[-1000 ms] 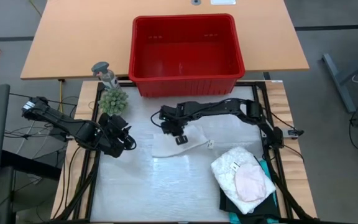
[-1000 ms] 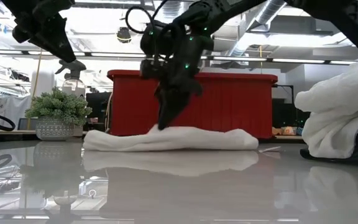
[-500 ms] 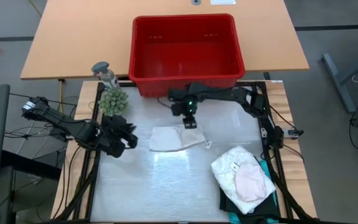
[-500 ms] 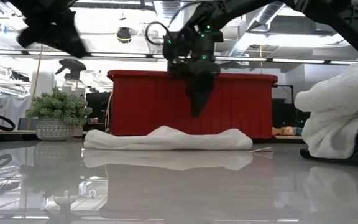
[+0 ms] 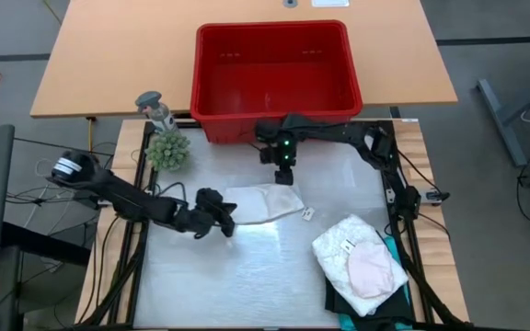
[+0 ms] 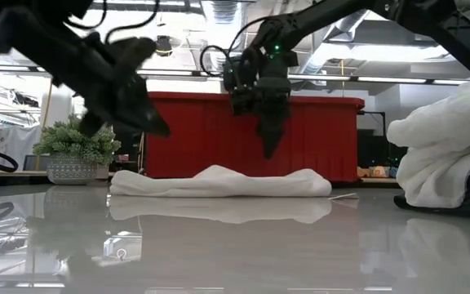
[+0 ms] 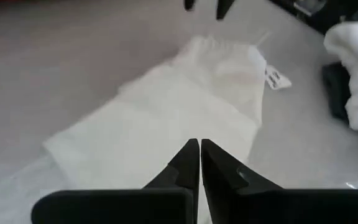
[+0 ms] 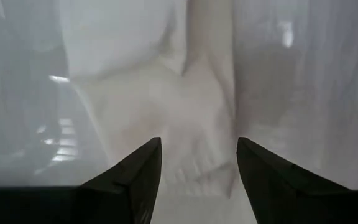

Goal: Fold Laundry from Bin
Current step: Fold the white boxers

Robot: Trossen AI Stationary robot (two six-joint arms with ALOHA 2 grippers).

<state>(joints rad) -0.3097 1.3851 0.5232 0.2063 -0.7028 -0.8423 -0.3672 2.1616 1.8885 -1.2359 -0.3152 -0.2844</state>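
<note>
While the small white cloth (image 5: 263, 203) lies folded at frame centre, the left gripper (image 5: 227, 223) (fingers clenched, seemingly empty) sits just left; the right gripper (image 5: 283, 176) hovers above, spread.

Small white cloth (image 5: 263, 203) flat before empty red bin (image 5: 275, 78)

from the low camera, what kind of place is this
Probably a lab or workshop, not a home: exposed ceiling ducts and strip lights overhead, with the red bin on a workbench behind the robot's table.
</note>
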